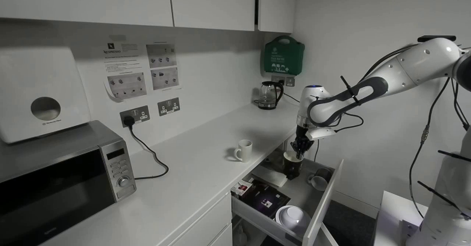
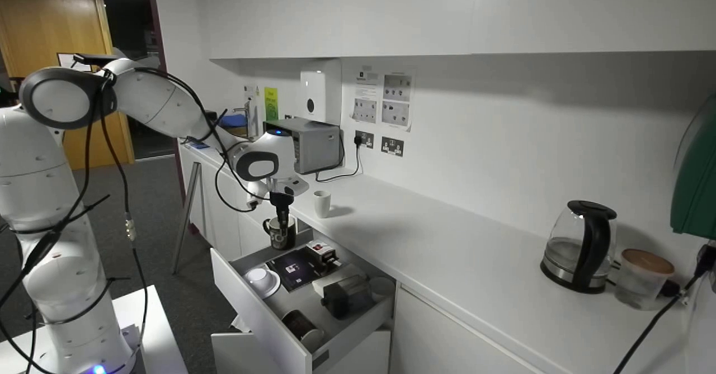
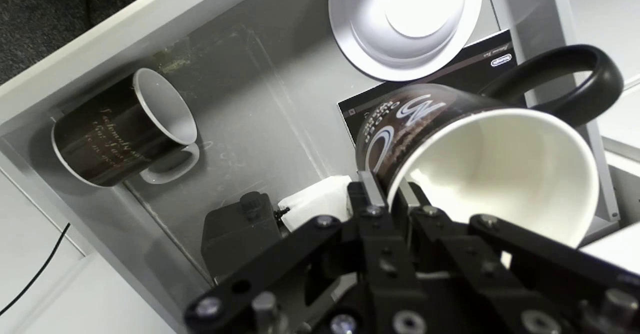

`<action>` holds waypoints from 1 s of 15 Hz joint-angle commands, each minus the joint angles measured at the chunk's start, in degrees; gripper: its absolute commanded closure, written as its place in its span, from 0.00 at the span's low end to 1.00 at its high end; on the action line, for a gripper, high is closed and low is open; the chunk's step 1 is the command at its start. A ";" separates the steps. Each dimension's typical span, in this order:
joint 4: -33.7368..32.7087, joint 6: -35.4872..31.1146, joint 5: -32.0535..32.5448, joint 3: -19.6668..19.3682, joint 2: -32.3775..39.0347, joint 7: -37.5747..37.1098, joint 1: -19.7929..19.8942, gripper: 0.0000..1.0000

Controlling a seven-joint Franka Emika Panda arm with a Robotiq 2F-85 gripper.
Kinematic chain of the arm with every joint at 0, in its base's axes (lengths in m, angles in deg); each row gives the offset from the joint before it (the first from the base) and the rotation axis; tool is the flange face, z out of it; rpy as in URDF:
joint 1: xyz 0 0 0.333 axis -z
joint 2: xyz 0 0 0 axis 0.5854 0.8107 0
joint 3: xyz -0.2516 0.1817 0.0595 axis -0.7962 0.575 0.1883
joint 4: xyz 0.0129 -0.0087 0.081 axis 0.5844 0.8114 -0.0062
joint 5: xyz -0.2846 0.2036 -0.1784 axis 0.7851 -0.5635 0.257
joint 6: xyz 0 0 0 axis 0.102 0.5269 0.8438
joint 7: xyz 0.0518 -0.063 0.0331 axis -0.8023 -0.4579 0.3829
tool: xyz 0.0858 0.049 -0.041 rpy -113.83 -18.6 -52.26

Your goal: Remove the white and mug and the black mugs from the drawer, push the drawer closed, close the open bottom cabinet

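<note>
My gripper (image 1: 300,154) is shut on the rim of a black mug (image 1: 290,168), one finger inside and one outside. The mug has a cream inside and hangs above the open drawer (image 1: 325,202), slightly tilted. In the wrist view this mug (image 3: 420,119) is on the right of the fingertips (image 3: 390,191), its handle pointing away. A second black mug (image 3: 115,129) lies on its side in the drawer's corner; it shows in an exterior view (image 2: 299,325). The white mug (image 1: 245,150) stands upright on the counter. Below the drawer, an open cabinet panel (image 2: 240,354) is partly visible.
The drawer also holds white bowls (image 1: 293,216), a dark flat box (image 1: 265,200), a white packet (image 1: 270,175) and a black device (image 2: 347,296). On the counter (image 1: 198,157) stand a microwave (image 1: 70,172) and a glass kettle (image 1: 267,97).
</note>
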 commanded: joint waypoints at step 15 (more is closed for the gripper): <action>-31.75 19.62 5.98 2.72 12.62 2.24 0.67 0.98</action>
